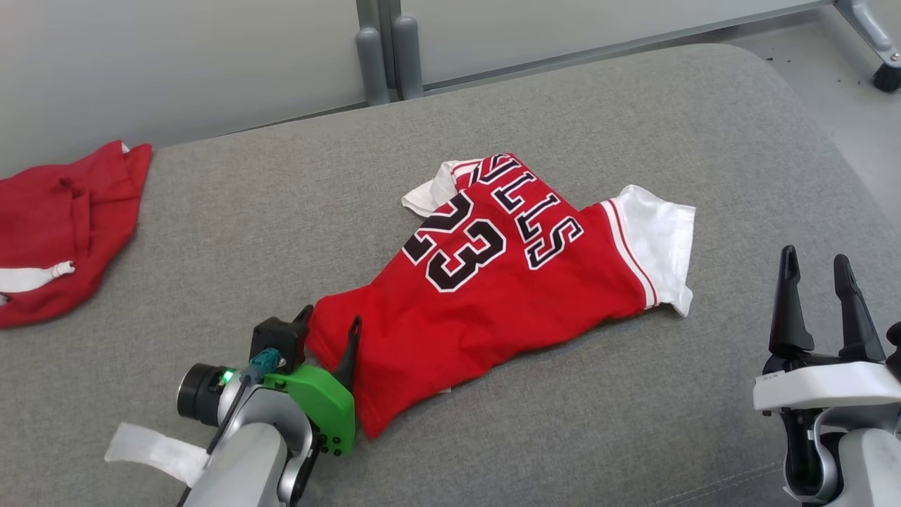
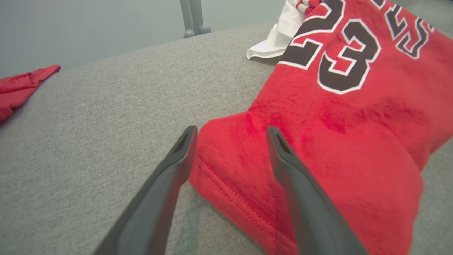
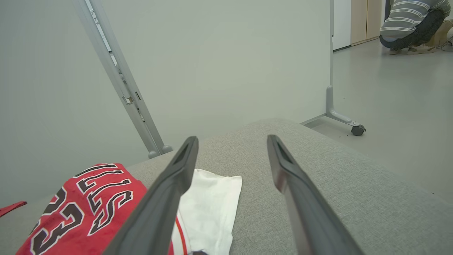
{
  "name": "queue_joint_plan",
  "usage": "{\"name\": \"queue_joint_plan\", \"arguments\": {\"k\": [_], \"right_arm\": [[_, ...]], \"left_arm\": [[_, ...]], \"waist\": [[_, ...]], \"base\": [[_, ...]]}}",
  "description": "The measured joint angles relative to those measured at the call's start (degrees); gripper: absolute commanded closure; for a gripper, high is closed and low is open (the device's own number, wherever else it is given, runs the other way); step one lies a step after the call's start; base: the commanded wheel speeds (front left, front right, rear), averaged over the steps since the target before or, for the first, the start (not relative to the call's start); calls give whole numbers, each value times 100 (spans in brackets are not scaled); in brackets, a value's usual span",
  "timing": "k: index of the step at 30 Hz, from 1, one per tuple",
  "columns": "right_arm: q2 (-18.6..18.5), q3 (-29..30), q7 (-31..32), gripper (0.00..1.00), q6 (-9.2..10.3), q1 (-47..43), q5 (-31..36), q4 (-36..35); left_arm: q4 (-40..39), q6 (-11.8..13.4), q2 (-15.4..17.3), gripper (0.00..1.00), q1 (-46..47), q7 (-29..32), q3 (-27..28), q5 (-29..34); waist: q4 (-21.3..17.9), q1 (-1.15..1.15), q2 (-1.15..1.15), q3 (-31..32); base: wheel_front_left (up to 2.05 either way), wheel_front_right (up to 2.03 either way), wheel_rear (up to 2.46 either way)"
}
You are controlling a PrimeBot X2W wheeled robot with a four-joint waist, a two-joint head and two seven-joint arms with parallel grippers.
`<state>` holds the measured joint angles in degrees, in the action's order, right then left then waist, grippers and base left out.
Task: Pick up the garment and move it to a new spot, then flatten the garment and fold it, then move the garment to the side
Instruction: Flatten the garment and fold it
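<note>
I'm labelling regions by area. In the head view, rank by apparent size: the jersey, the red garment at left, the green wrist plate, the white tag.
1. jersey
2. red garment, though the frame edge cuts it off
3. green plate and white tag: they look about alike, so unranked

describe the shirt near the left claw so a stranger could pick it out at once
On the wide grey cushion, look at its middle, just ahead of the left claw. There lies a rumpled red jersey with white sleeves. Unlike the plain red garment at the cushion's left edge, it bears a big black 23 and block lettering.
</note>
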<state>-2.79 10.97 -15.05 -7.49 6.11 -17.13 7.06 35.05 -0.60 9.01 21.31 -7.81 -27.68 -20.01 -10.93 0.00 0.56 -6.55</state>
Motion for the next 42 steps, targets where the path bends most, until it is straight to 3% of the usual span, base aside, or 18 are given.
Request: {"name": "queue_joint_plan", "arguments": {"k": [8,9,11,13,14,29,42], "right_arm": [[1,-56,0,0,0,-14,26,-156],[0,-53,0,0,0,-13,54,-188],[0,-44,0,0,0,-11,101,-222],[0,-32,0,0,0,1,126,-261],[0,-29,0,0,0,7,156,-280],[1,-360,0,0,0,102,365,-311],[1,-383,0,0,1,95,385,-281]], "left_arm": [[667,87,-9,0,423,293,19,-11],[726,87,-22,7,435,321,10,-20],[808,86,-59,58,437,322,-8,-32],[849,86,-89,96,452,279,-20,-49],[870,85,-100,100,460,243,-24,-56],[488,275,-137,100,1049,-521,-93,181],[-1047,634,-109,100,1281,-668,-488,773]], "waist": [[-128,0,0,-172],[-130,0,0,-194],[-125,0,0,-234],[-112,0,0,-272],[-101,0,0,-290],[170,0,0,-330],[356,0,0,-165]], "base": [[0,0,0],[0,0,0],[0,0,0],[0,0,0],[0,0,0],[0,0,0],[0,0,0]]}}
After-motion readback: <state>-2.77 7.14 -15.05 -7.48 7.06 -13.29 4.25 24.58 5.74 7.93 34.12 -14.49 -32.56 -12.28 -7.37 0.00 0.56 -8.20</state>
